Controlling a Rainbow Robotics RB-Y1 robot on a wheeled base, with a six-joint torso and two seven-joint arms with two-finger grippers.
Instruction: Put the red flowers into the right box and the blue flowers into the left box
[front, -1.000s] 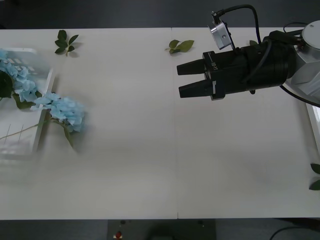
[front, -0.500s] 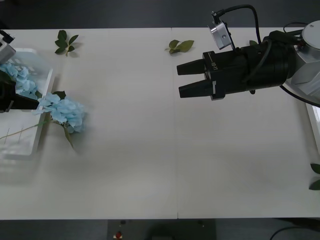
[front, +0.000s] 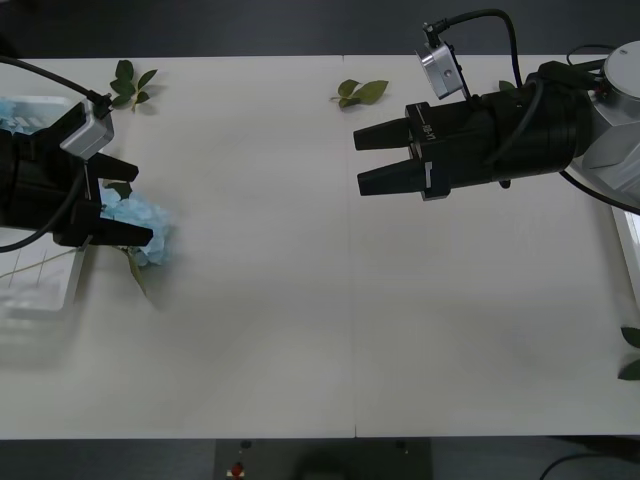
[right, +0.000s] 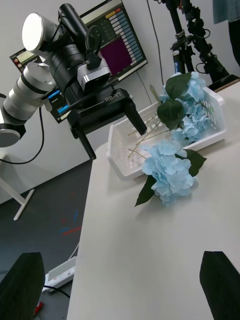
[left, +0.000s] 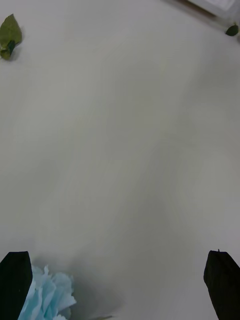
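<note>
One of the blue flowers (front: 143, 224) lies on the table with its head just outside the left box (front: 44, 292) and its stem over the rim. More blue flowers (right: 194, 106) rest inside that box (right: 167, 145). My left gripper (front: 142, 200) hovers open over the box's right rim, the loose head (left: 48, 297) beside one finger. In the right wrist view the left gripper (right: 109, 131) hangs above and to the left of the loose blue head (right: 170, 172). My right gripper (front: 357, 162) hangs open above the table's right half. The right box (front: 627, 238) shows as a white edge. The red flowers are out of view.
Loose green leaf sprigs lie at the back left (front: 131, 84) and back middle (front: 360, 92) of the table. More green leaves (front: 630, 352) poke in at the right edge. A seam runs down the middle of the wide white table (front: 260, 330).
My left arm has come in from the left over the box, its open gripper now reaching the loose blue head. That head and the right arm have not moved.
</note>
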